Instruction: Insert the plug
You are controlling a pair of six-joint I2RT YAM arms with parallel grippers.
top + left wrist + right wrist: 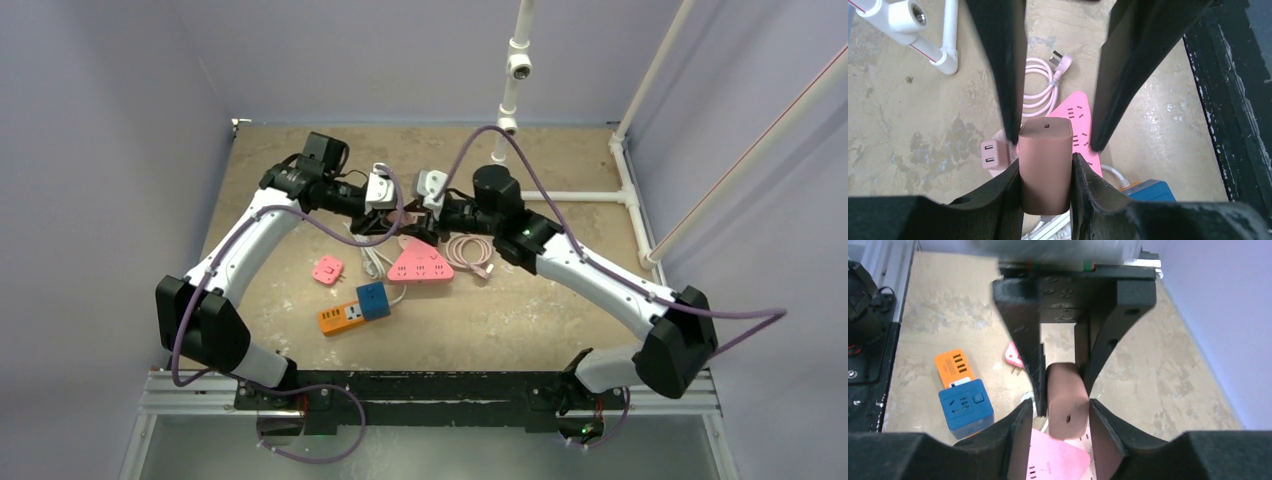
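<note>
my left gripper [1046, 162]: clamped on rose-brown rounded charger block [1045, 145] | my right gripper [1060, 405]: parted, straddling it | beneath: pink triangular power strip [1079, 114]

The plug [1045, 165] is smooth and matt; it may be plastic or metal, hard to tell. The power strip [1079, 117] is shiny pink plastic. The cube socket [965, 410] is smooth blue plastic. The cord [1052, 87] is smooth and a bit shiny. The counter [908, 125] is rough, worn and patchy. The pipes [898, 20] are glossy white plastic.
</note>
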